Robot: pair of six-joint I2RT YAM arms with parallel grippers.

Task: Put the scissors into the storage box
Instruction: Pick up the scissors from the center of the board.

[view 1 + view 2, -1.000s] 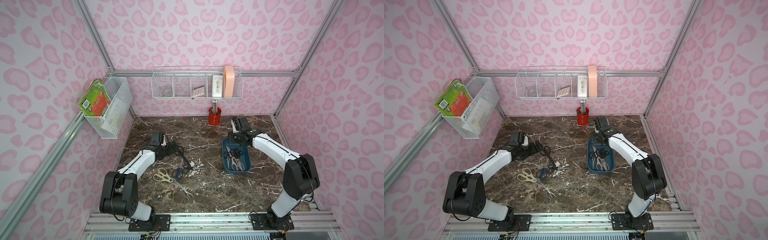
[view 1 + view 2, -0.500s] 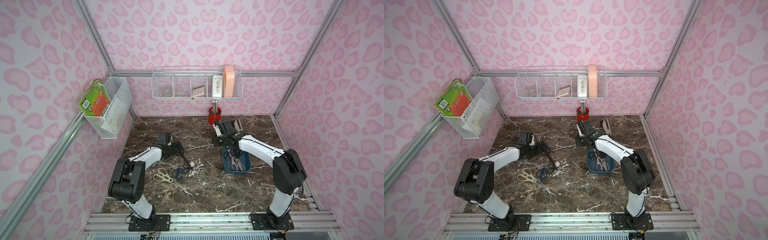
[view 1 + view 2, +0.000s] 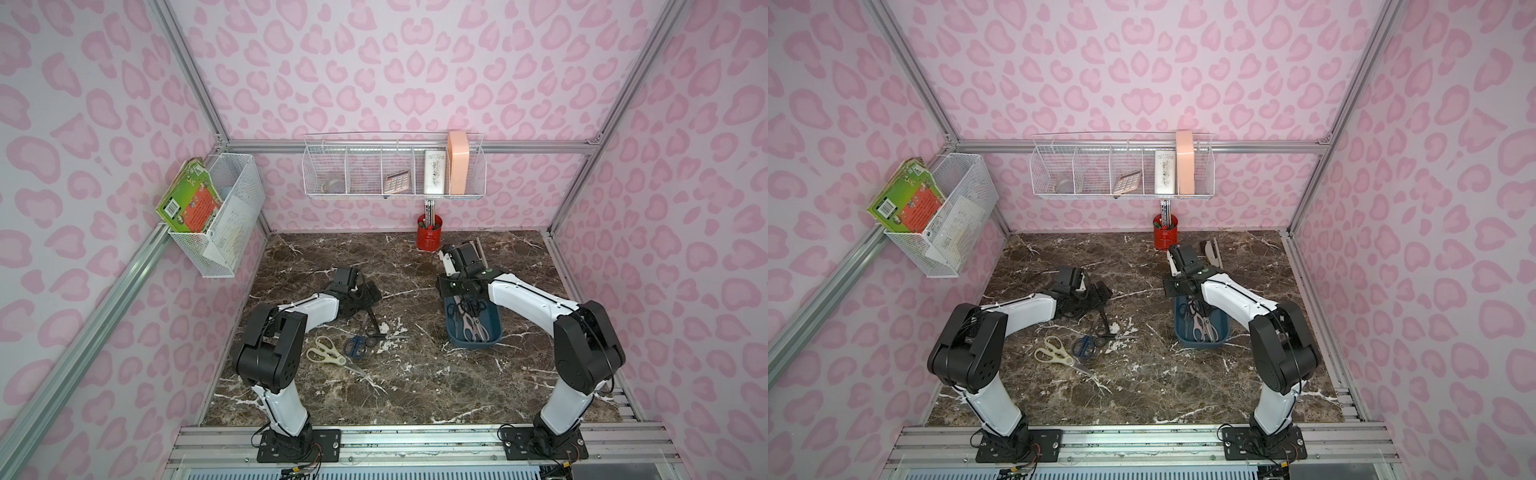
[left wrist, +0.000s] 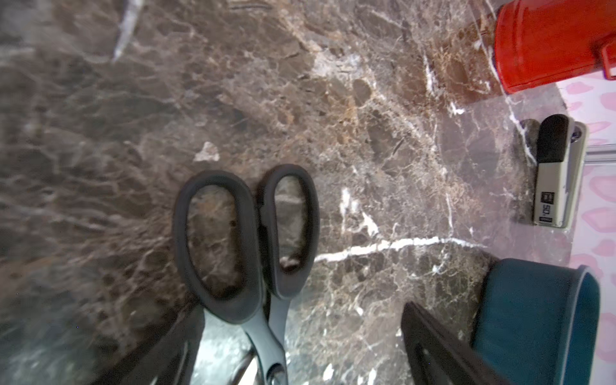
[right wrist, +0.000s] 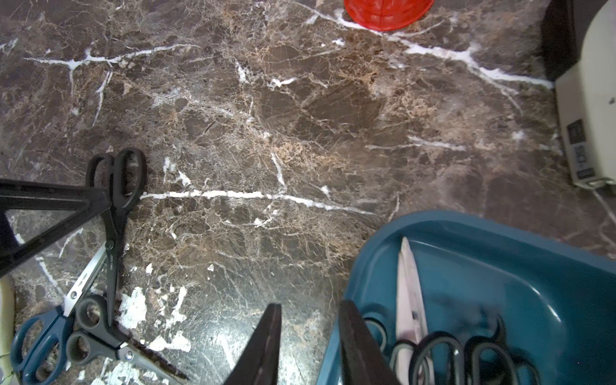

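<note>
L claw: my L claw (image 4: 301,310) is wide open, one finger on each side of the black scissors (image 4: 240,310). It's not holding them yet.
R claw: my R claw (image 5: 310,304) is open just a bit w/ nothing in it. It hangs at the far end of the storage box (image 5: 483,266), right by the rim.
Thing to grab: the black scissors lie flat on the desk (image 4: 333,100), handles pointing away from my L claw. I think I'd pinch near the screw.
Slip risk: the metal there is thin & smooth. If I pinch off-middle, the big handle end could droop & slide out.
Tangle risk: their blades cross the other black pair (image 5: 108,340) & the navy pair (image 5: 60,316). If I lift too fast, those could get dragged.
Next out: the cream pair (image 3: 332,357) lies just beside them & could get knocked too.
Box: it has a few pairs in it already, e.g. the pale blades (image 5: 410,300). A drop from high up could bounce out.
Bump risk: if my R claw is there when my L arm comes, they could hit or shove the box.
Far stuff: the red cup (image 3: 430,237) & stapler (image 3: 1210,253) are at the back, prob safe.
</note>
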